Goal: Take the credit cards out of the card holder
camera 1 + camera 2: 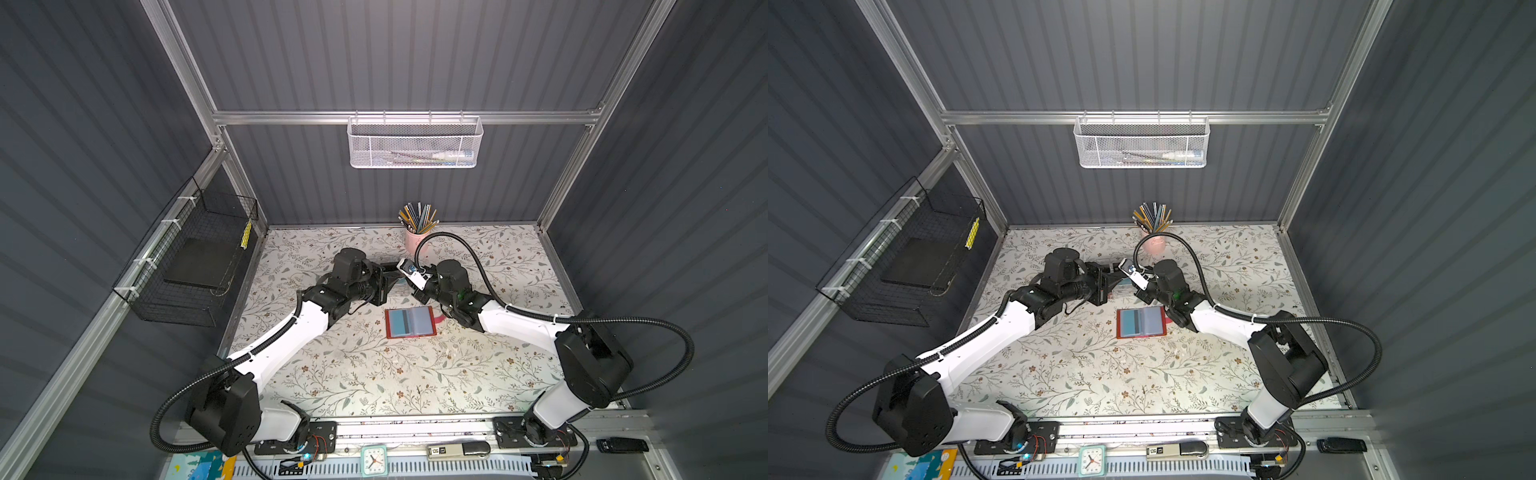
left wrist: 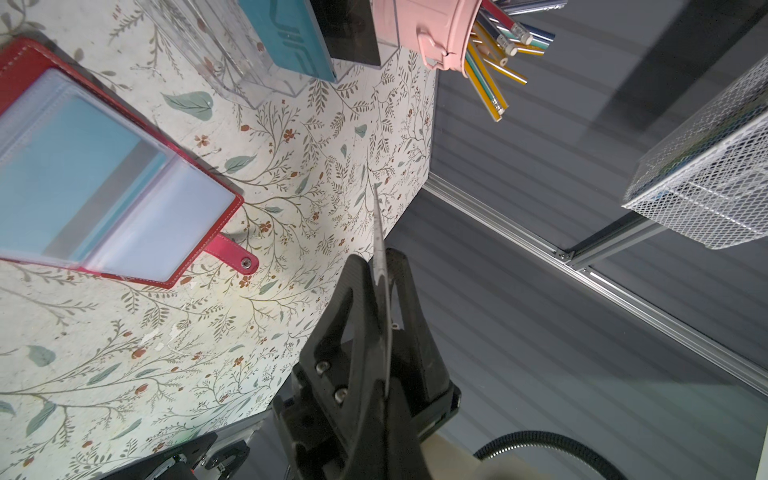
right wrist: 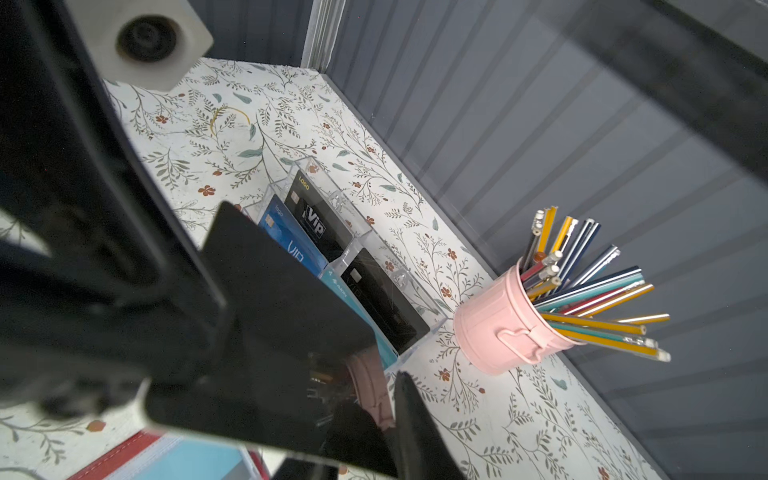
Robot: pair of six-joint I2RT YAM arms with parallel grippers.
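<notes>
Card holder [image 1: 410, 322] open flat on the flowered table [image 1: 365, 374], between the two arms; long axis left to right in both top views; snap tab pointing right, toward the right arm; striped card [image 1: 401, 323] in its left sleeve, stripe running near to far. Left gripper [image 2: 380, 266] pressed together on a black card [image 3: 270, 299], held above the table just beyond the holder; card seen edge-on between the fingers, long axis running out past the fingertips. Right gripper [image 3: 388, 390] at that card's edge; whether it pinches cannot be told. Other cards [image 3: 316, 224] upright in a clear box [image 3: 316, 166] near a pink cup [image 3: 498, 328].
</notes>
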